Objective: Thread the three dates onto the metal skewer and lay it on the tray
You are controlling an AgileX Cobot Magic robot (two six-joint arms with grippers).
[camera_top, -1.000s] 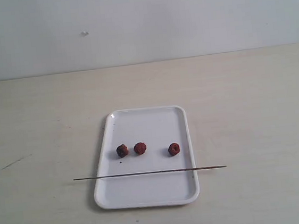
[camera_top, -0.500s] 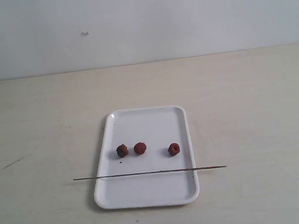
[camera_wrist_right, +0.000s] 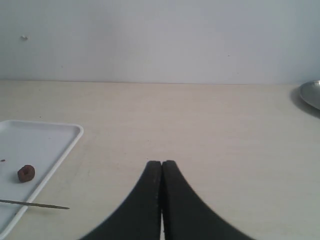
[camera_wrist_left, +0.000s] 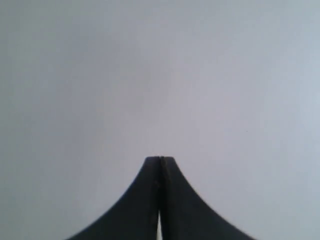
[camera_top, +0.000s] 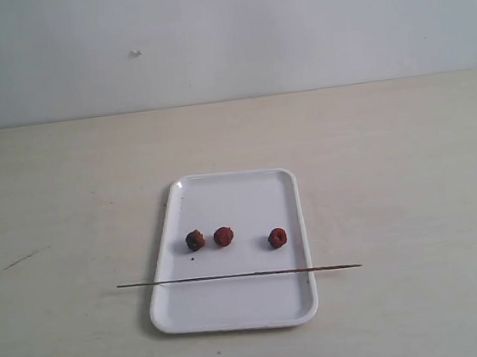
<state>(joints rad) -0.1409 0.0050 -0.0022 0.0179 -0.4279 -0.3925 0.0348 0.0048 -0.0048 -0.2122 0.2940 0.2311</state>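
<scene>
Left gripper: jaws pressed together with nothing between them. Its camera gives you only a blank pale wall, so I judge it is raised clear of the work.
Right gripper: likewise closed on nothing, hovering over bare table off to the right of the tray.
Arms, exterior view: neither shows, so both sit outside that frame.
Tray: white, flat on the table, short side toward the camera.
Dates: all three lie loose in a rough row across the tray's middle. The darker date is just beside the second date. The third date sits apart, near the right rim. None is pierced.
Skewer: lies crosswise over the tray's near part, bridging both long rims, with each end overhanging the table.
Why so placed (judgement): the rims hold the rod off the surface, so you get room under an overhanging end for the jaws to close. The loose row of fruits lets you pinch each singly.
Stage (judgement): nothing begun; first you need the skewer in one claw.
Writing: none readable, no brand or label. You will find only a speck on the wall and a dark streak on the table.
Unknown: a grey round rim at the edge of the right wrist view, too cropped to name.
</scene>
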